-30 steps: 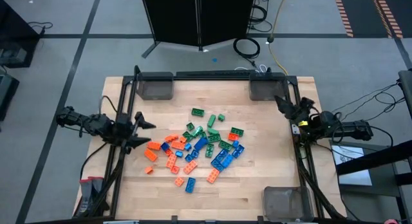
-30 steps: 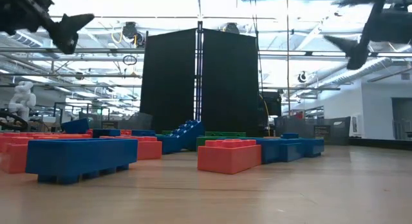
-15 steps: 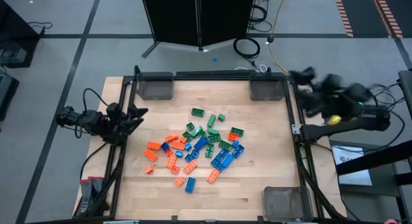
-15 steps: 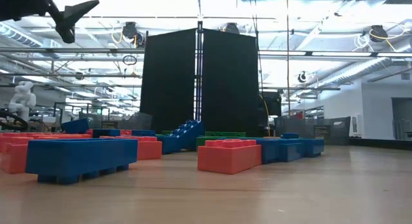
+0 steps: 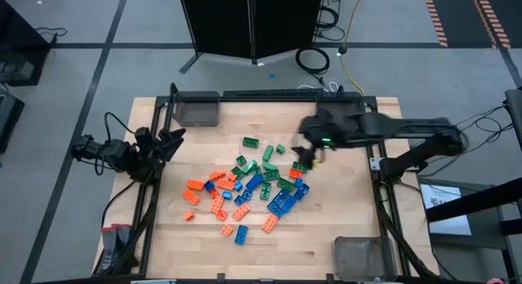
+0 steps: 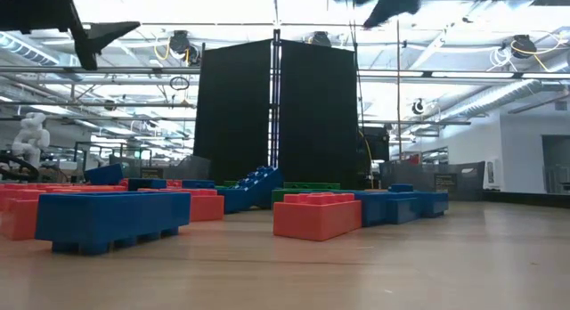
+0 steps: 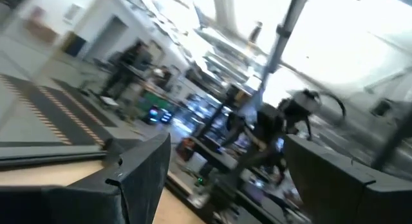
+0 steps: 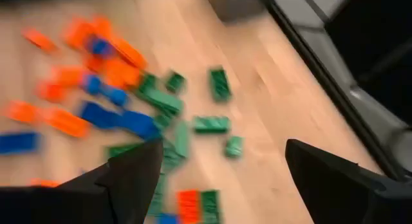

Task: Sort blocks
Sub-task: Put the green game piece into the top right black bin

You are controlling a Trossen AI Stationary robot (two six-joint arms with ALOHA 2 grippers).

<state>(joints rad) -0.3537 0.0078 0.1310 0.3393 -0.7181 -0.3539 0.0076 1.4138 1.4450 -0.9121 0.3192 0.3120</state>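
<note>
Pincer of the right arm (image 5: 303, 157), seen from above, reaches in over the bench (image 5: 342, 202), fingers apart and empty, above the green edge of the blocks (image 5: 249, 186) heaped mid-bench. Left pincer (image 5: 173, 137) waits spread at the bench's left edge, well clear of the heap. Grey bins (image 5: 198, 110) sit at the corners. Low view: blocks (image 6: 316, 215) lie on the bench. Right wrist view: its dark fingers (image 8: 138, 176) frame blurred green blocks (image 8: 211, 124) below.

Grey tile floor (image 5: 81, 39), black panels (image 6: 276, 114) behind table.
</note>
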